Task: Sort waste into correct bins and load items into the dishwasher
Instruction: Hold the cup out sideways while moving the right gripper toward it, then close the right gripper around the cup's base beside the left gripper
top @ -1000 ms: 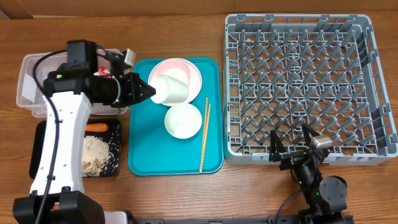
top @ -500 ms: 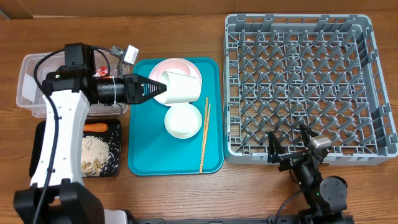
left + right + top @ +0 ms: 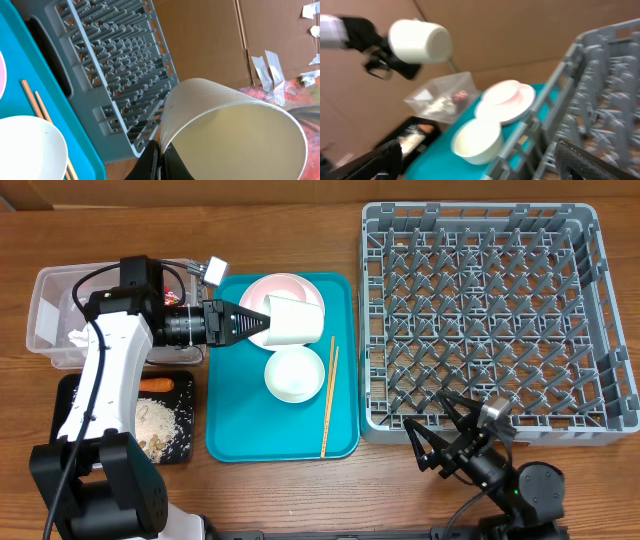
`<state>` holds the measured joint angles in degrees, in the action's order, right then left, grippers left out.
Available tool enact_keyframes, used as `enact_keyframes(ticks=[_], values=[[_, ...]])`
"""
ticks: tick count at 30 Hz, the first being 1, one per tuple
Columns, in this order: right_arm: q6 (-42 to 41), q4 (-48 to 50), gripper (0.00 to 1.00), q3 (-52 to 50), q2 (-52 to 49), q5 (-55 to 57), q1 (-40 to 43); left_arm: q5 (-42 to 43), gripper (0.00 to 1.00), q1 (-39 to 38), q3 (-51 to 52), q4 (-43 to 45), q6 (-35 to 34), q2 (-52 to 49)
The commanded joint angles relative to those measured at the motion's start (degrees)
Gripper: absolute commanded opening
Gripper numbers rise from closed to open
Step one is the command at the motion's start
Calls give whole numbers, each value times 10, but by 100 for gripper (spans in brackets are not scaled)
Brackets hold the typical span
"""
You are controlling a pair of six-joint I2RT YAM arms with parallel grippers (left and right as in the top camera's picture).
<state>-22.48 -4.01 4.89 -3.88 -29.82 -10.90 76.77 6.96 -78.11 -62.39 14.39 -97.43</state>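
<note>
**Left arm with cup raised over the teal tray.** The left gripper (image 3: 252,323) holds the white cup (image 3: 296,320) on its side above the pink plate (image 3: 285,286). Its mouth faces the arm and its base points toward the grey dish rack (image 3: 480,310). The left wrist view shows the jaws pinching the cup's wall at 1 spot on the rim, 1 finger inside and 1 outside. The right gripper (image 3: 440,436) is moving at the rack's near wall with its jaws spread wide, holding nothing.

Likely hazards:
- Such a narrow rim hold leaves the cup free to swing or slip during the carry. A drop here would land on the plate or the white bowl (image 3: 294,373).
- A low path could knock the cup's base against the rack's gridded wall.
- A tilted release could leave the cup wedged askew on the pegs.
- The chopsticks (image 3: 329,402) lie loose on the teal tray (image 3: 235,430) beside the bowl and could be swept off by a low pass.
</note>
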Motion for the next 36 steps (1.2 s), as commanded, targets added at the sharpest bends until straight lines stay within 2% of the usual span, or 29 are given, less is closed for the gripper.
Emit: enact_keyframes(ticks=[1, 8, 18, 26, 32, 36], values=[[-33, -11, 100, 75, -45, -36, 0, 23, 4, -19, 3, 0, 19, -3], [-28, -78, 100, 207, -220, -55, 0, 23, 4, -78, 3, 10, 19, -3], [-29, -108, 100, 349, -487, -259, 0, 23, 4, -102, 3, 16, 19, -3], [-30, 14, 100, 359, -622, -315, 2, 23, 4, -108, 3, 16, 19, -3], [-30, 192, 100, 359, -658, -468, 0, 22, 4, -111, 3, 43, 18, -3], [-14, 217, 100, 359, -660, -472, 0, 24, 4, -111, 3, 44, 6, -4]])
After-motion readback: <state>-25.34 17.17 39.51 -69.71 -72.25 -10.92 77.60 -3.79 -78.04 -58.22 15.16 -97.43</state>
